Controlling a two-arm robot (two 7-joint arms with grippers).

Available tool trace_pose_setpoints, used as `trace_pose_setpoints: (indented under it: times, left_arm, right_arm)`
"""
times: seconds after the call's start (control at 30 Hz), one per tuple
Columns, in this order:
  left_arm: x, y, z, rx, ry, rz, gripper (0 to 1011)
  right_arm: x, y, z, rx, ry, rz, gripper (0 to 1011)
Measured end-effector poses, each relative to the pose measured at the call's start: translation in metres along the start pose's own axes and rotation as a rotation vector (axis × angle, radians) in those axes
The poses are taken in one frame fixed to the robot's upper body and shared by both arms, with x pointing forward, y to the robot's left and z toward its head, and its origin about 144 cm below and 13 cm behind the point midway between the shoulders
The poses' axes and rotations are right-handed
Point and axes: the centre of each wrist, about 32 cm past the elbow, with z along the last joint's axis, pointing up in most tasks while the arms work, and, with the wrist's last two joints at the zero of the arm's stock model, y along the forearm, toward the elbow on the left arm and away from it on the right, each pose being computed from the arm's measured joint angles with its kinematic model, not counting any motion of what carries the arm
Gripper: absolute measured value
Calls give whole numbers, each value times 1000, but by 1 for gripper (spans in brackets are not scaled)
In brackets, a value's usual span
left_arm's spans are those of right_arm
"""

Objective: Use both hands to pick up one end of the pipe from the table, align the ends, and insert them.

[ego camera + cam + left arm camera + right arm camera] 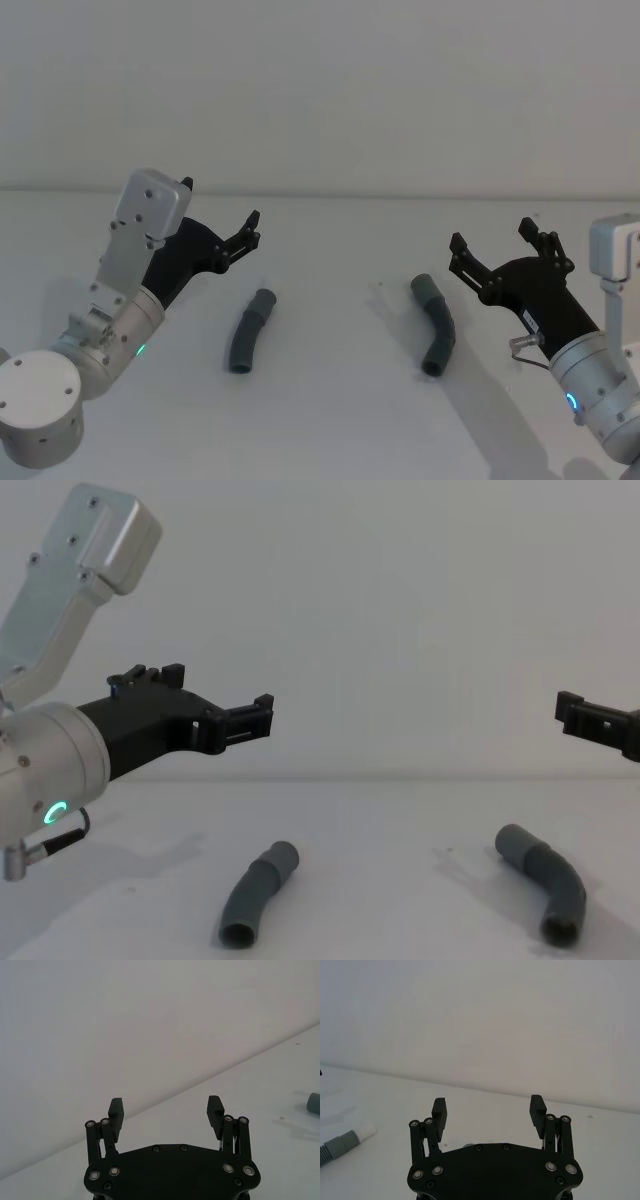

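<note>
Open table around left pipe piece, around right pipe piece, wide gap between

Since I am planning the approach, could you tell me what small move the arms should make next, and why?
Probably lower each gripper toward its nearer piece: the left gripper and right gripper hang open above the table, while the left pipe piece and right pipe piece lie apart, ungrasped.

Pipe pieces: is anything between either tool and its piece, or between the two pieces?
Nothing visible does. The left tool and right tool hang open above the table, each near its own piece, and bare table separates the left pipe piece from the right pipe piece.
</note>
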Motion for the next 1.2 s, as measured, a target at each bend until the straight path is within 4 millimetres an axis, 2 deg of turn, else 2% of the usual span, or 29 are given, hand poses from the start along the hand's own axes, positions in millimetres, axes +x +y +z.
trace_pose_setpoints:
  times: [1.2]
  left_arm:
    - [0,0,0,0,0,0,1001]
  right_arm:
    - [0,0,0,0,0,0,1002]
